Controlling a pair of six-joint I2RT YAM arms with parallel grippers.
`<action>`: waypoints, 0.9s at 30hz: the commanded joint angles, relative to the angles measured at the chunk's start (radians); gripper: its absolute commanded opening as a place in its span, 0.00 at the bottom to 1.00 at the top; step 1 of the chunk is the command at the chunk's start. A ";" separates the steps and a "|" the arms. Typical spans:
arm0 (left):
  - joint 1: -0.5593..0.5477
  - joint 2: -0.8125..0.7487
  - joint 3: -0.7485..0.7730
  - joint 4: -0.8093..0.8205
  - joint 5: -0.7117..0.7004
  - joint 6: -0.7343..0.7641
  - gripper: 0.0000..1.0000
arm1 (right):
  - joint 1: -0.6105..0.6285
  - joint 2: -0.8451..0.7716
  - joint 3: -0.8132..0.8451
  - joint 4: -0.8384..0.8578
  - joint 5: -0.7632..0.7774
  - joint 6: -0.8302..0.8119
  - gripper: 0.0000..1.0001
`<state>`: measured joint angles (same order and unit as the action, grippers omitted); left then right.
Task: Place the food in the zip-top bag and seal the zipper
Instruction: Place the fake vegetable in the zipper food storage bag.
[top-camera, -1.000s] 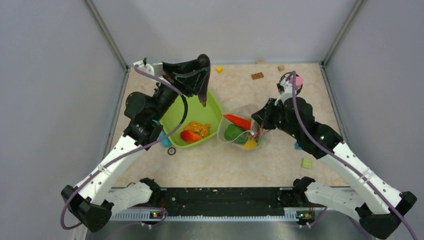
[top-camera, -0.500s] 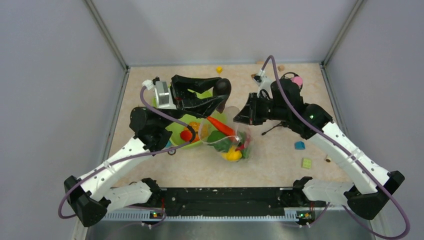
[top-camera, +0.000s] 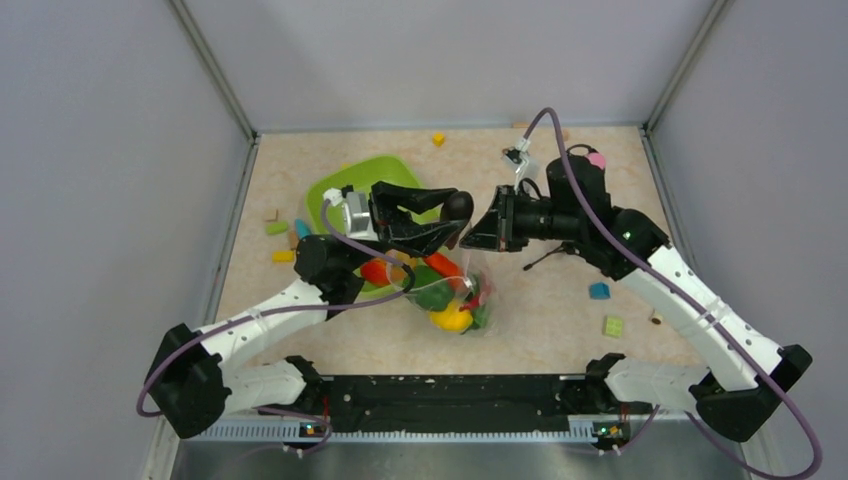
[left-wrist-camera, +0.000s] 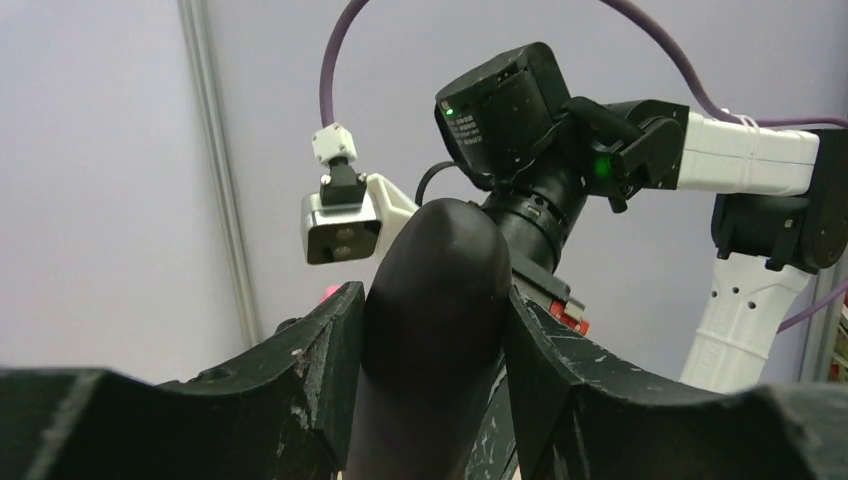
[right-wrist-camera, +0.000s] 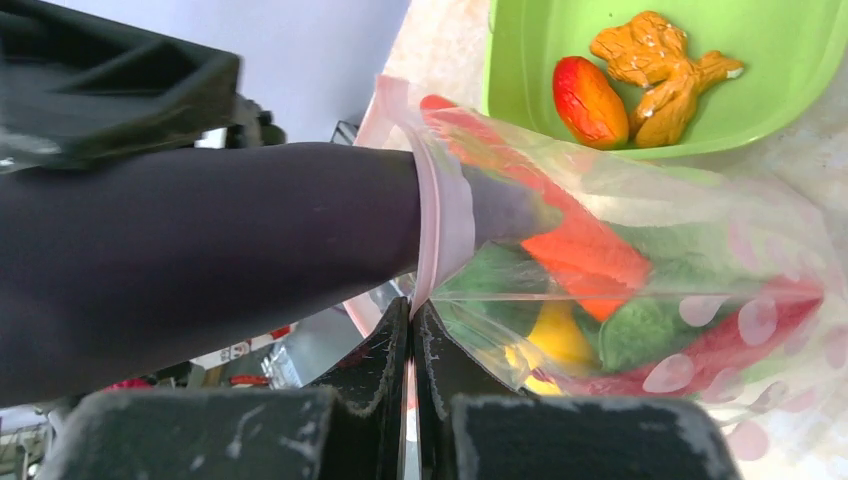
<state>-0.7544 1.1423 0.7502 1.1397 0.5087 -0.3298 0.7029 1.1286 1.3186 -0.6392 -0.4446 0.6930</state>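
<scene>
Right jaws pinched shut on the zipper (right-wrist-camera: 444, 215), gripping that pink strip at the mouth of the zip-top bag (right-wrist-camera: 700, 290) right at my tips! My left jaws are clamped on the purple eggplant (left-wrist-camera: 433, 300), one jaw on either side of it. The eggplant's far end pokes through the bag's mouth just above my right jaws, with the pink strip curving around it. Beyond my right jaws the bag bulges with food: orange carrot (right-wrist-camera: 585, 250), green pepper (right-wrist-camera: 650, 330), yellow lemon (right-wrist-camera: 557, 337) and red chilli (right-wrist-camera: 740, 335), all crowded behind the clear plastic. Seen from above, my two sets of jaws meet nearly tip to tip over the bag, which slumps below them on the bench (top-camera: 560, 330). Past the bag from my right jaws sits the lime-green tray (right-wrist-camera: 800, 100), holding a red-orange piece (right-wrist-camera: 590, 100) and a knobbly orange piece (right-wrist-camera: 660, 60) side by side.
</scene>
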 joint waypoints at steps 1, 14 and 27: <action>-0.003 -0.002 -0.048 0.174 0.010 0.042 0.00 | 0.000 -0.056 0.075 0.116 -0.048 0.051 0.00; -0.005 0.011 -0.124 0.165 -0.078 0.041 0.77 | 0.001 -0.041 0.097 0.144 0.002 0.046 0.00; -0.005 -0.128 -0.069 -0.179 -0.245 -0.023 0.97 | 0.000 -0.086 0.038 0.146 0.096 -0.008 0.00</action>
<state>-0.7555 1.1049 0.6266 1.1507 0.3904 -0.3065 0.7029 1.1057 1.3609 -0.5831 -0.4046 0.7208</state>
